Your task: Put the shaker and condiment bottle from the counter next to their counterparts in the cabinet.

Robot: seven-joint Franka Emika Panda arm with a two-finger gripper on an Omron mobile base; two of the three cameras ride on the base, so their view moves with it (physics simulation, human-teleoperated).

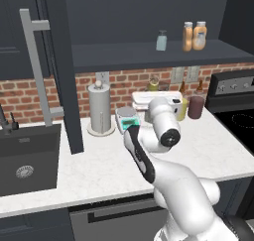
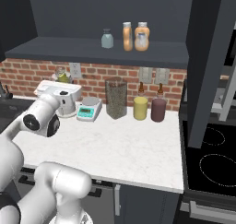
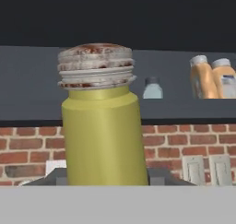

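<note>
Yellow-green shaker (image 3: 101,126) upright, close before the claw, filling its view

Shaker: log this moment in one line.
shaker: near hand camera, not shelved | condiment bottle: on cabinet shelf | grip: unclear

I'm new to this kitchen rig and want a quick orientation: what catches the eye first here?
The yellow-green shaker looms close before the hand camera. Behind it, on the dark cabinet shelf, stand a pale blue-grey shaker and two orange bottles. Below, the white arm rises over the counter.
</note>
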